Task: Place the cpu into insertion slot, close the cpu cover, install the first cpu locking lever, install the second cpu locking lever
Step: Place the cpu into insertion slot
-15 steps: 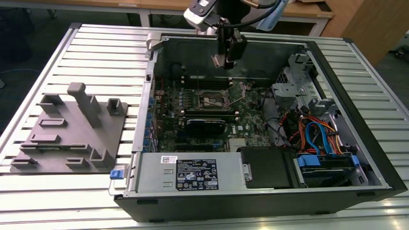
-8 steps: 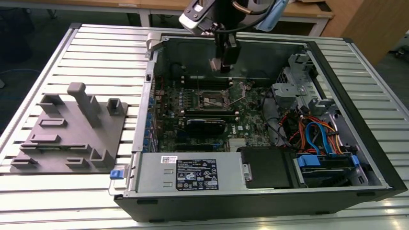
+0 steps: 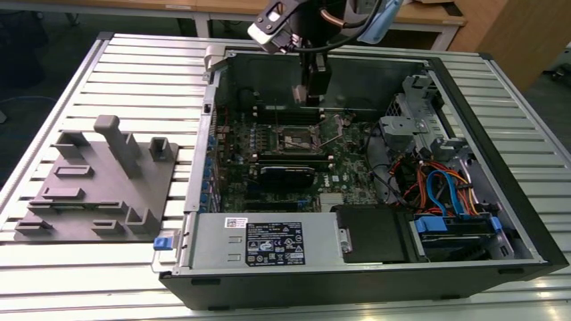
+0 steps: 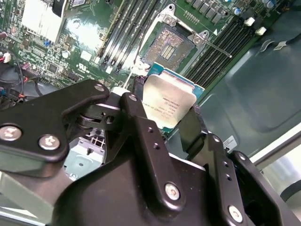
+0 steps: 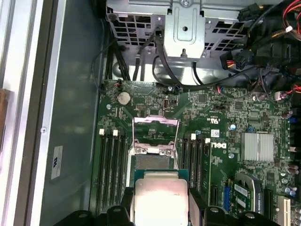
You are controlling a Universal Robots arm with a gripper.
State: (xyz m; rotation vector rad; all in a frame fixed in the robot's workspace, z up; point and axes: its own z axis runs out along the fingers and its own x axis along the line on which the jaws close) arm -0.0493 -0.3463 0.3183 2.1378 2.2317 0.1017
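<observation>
My gripper (image 3: pixel 312 99) hangs inside the open computer case, above the motherboard's far end. It is shut on the cpu (image 4: pixel 170 100), a flat square chip with a silver top, its black fingers (image 4: pixel 136 113) pressing two opposite edges. In the first wrist view the cpu (image 5: pixel 157 197) hovers just short of the insertion slot (image 5: pixel 153 162), whose dark square is partly hidden behind it. The cpu cover (image 5: pixel 155 121), a thin silvery frame, stands swung open past the slot. In the second wrist view the insertion slot (image 4: pixel 168 44) lies bare, with a thin lever rod (image 4: pixel 215 47) angled out beside it.
Long black memory slots (image 5: pixel 110 165) flank the socket on both sides. A silver heatsink (image 5: pixel 257 147), drive cage (image 3: pixel 412 124) and coloured cables (image 3: pixel 437 187) crowd the case toward the exterior view's right. A grey fixture block (image 3: pixel 98 177) sits on the slatted table outside.
</observation>
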